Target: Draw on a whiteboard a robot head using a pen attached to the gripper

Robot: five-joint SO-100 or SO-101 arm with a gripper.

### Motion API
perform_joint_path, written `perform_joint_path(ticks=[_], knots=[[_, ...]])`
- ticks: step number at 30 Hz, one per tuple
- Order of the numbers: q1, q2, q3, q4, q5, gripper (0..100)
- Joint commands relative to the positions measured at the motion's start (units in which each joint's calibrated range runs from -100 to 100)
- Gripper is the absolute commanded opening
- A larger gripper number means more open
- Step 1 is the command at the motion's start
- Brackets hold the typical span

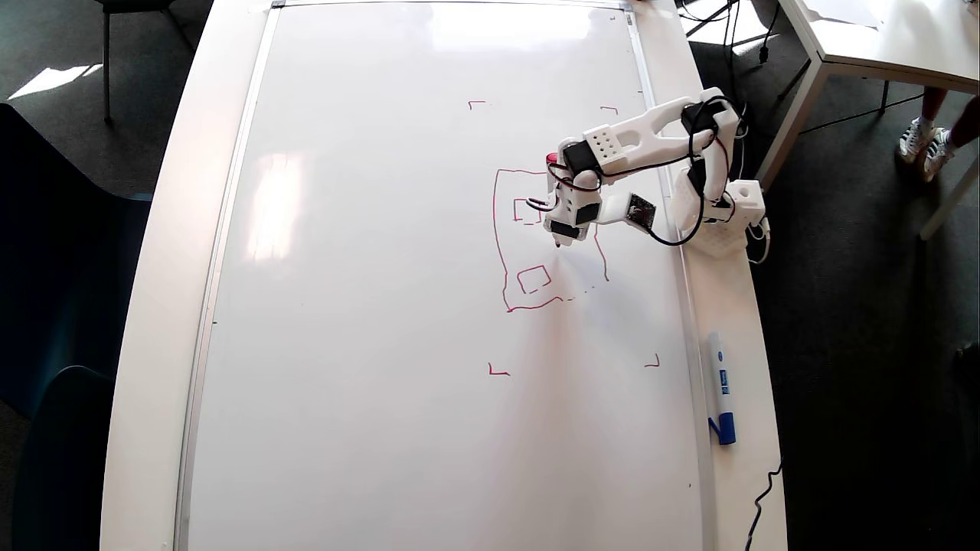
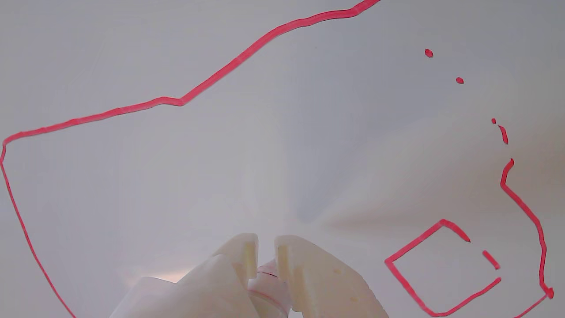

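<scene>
The whiteboard (image 1: 383, 306) covers most of the table. The robot head (image 1: 521, 171) is a wobbly red outline with a broken lower right edge; it also shows in the wrist view (image 2: 181, 102). Two small squares show inside it: an upper one partly hidden by the arm, and a lower one (image 1: 531, 269), also in the wrist view (image 2: 413, 241). My gripper (image 1: 560, 233) hangs over the middle of the outline, shut on the pen (image 1: 551, 159), tip down at the board. In the wrist view the fingertips (image 2: 265, 247) clamp the pen barrel (image 2: 267, 285).
The arm's base (image 1: 727, 214) is fixed on the table's right rim. A white marker with a blue cap (image 1: 721, 386) lies on that rim. Red corner marks (image 1: 498, 371) frame the drawing. Another table (image 1: 880, 38) and a person's feet (image 1: 922, 141) are at the upper right.
</scene>
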Motion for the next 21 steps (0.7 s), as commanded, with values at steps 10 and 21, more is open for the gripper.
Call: perform_joint_path(ticks=[10,21], knots=[[-1.54,-0.93,0.77,-1.16,-0.26,1],[-0.95,0.24,0.68,-3.5,-0.26,1]])
